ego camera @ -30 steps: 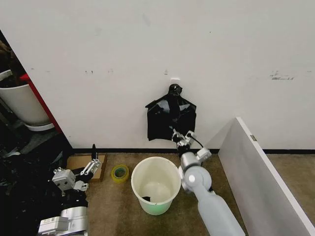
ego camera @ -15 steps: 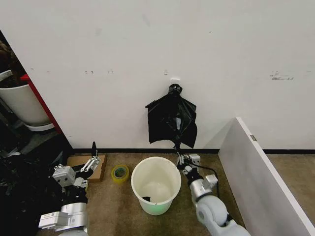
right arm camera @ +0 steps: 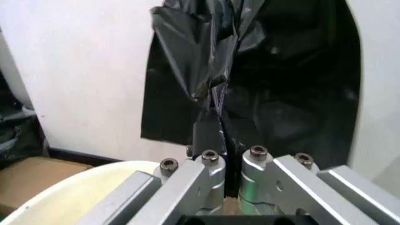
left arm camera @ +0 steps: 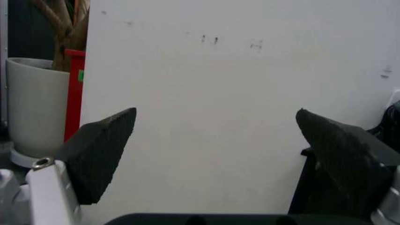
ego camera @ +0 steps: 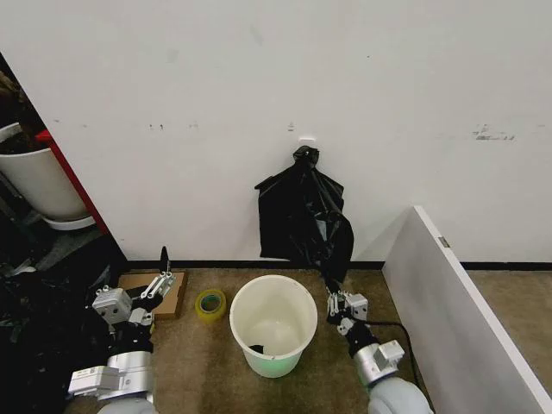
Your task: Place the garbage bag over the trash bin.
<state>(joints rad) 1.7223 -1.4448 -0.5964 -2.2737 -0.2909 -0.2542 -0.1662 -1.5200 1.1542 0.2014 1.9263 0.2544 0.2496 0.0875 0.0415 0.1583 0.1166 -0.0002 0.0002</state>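
Head view: nearest me, my right claw (ego camera: 338,304) sits just right of the one white trash bin (ego camera: 273,323) on the floor, pinched tight on a stretched strand of the garbage bag (ego camera: 304,216) hanging on the wall behind. My left claw (ego camera: 153,285) hovers spread wide, holding nothing.

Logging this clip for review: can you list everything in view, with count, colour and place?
garbage bag: one, black, stretched down from the bundle on the wall, clamped in the right hand
bag bundle: one, black, hung on the wall
trash bin: one, white, floor below the bundle
tape roll: one, yellow-green, floor beside the bin
cardboard: one, brown, floor by the wall
planter pot: one, white, far left
board: one, white, right
left hand: open, low left
right hand: shut, beside the bin
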